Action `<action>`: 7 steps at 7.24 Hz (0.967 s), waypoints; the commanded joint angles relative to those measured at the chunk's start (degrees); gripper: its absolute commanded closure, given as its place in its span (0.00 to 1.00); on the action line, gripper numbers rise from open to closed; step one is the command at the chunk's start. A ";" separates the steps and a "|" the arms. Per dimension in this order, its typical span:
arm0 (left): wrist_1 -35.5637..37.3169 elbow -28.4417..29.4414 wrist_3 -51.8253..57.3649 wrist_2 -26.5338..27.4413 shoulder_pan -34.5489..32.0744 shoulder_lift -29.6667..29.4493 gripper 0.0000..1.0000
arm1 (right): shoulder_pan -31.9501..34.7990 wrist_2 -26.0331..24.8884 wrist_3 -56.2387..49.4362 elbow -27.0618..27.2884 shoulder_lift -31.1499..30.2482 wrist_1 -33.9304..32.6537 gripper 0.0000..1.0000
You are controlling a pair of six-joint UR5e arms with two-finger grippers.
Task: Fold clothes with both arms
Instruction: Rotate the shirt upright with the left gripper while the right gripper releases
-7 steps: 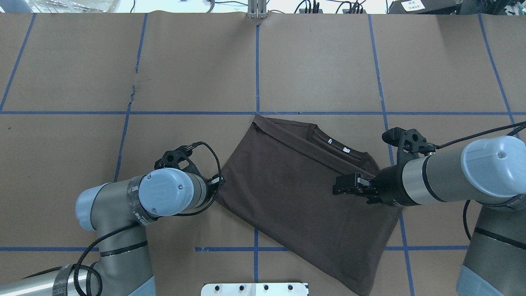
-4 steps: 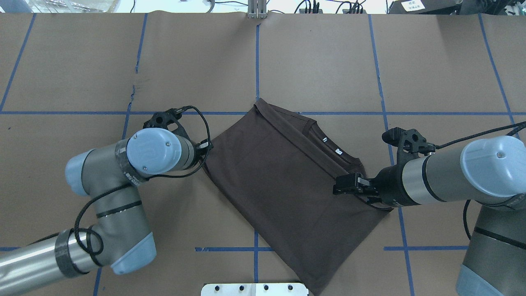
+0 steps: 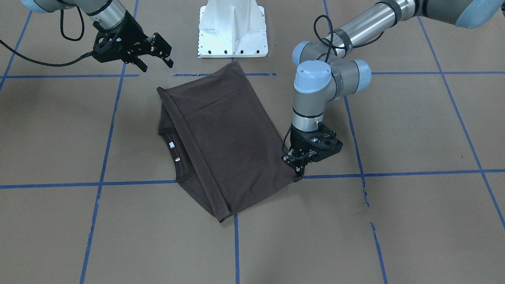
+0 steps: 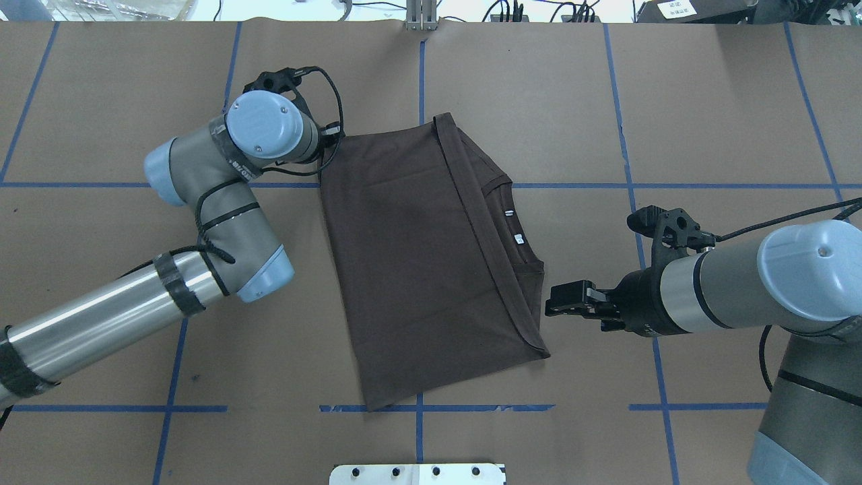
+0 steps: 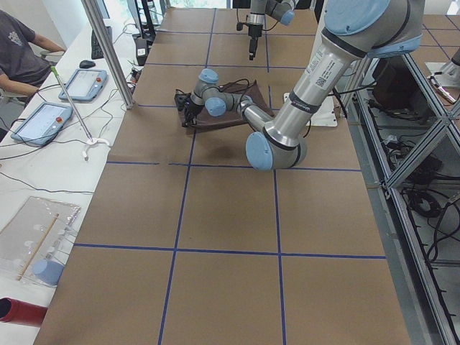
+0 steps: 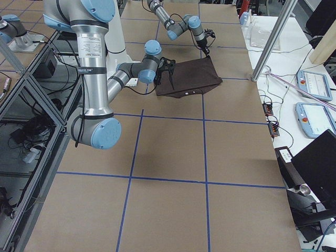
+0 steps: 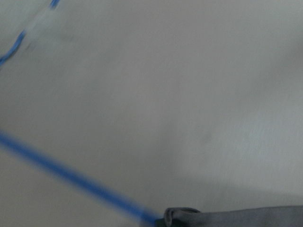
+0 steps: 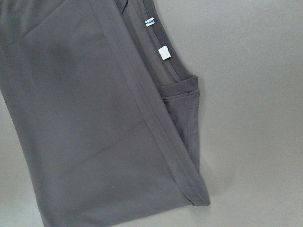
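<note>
The dark brown T-shirt [image 4: 417, 269] lies folded and flat on the brown paper table, collar and white neck labels [image 4: 513, 225] facing the right arm. In the front view my left gripper [image 3: 296, 167] points down and is shut on the shirt's [image 3: 221, 130] far corner; in the overhead view the wrist hides it. The left wrist view is blurred and shows only a strip of cloth [image 7: 236, 217] at its bottom edge. My right gripper [image 4: 551, 303] hovers open and empty just beside the shirt's collar-side edge, and it also shows in the front view [image 3: 157, 63]. The right wrist view looks down on the shirt [image 8: 94, 118].
The white pedestal base [image 3: 232, 27] stands at the table's near edge, close to the shirt's hem corner. Blue tape lines [image 4: 421, 101] cross the paper. A side bench with tablets [image 5: 39, 118], a metal pole [image 5: 108, 50] and a seated person [image 5: 18, 50] lie beyond the far edge.
My left arm has swung away from the robot toward the far side, dragging the shirt's corner. The shirt has turned and slid out from under the right gripper. The right arm has not moved.
</note>
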 commanded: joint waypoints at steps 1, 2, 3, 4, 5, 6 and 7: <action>-11.87 16.69 3.92 0.39 -1.62 -9.44 1.00 | 0.40 -0.02 0.00 -0.16 0.21 0.00 0.00; -14.81 21.99 3.92 0.40 -1.53 -12.79 1.00 | 0.40 -0.02 0.00 -0.16 0.30 0.00 0.00; -15.10 22.48 3.92 1.09 -1.36 -12.48 1.00 | 0.23 -0.19 0.00 -0.34 0.30 0.00 0.00; -16.24 23.01 4.00 4.23 -1.27 -11.95 0.01 | 0.14 -0.28 0.00 -0.86 0.30 0.00 0.00; -16.51 22.49 4.01 4.26 -1.44 -12.03 0.00 | 0.05 -0.63 -0.17 -1.30 0.56 0.00 0.00; -16.51 20.92 4.09 4.18 -2.57 -12.12 0.00 | 0.14 -0.72 -0.26 -2.79 2.56 -0.43 0.00; -14.60 16.38 4.53 1.39 -4.24 -10.99 0.00 | 0.23 -0.90 -0.26 -4.63 4.41 -0.53 0.00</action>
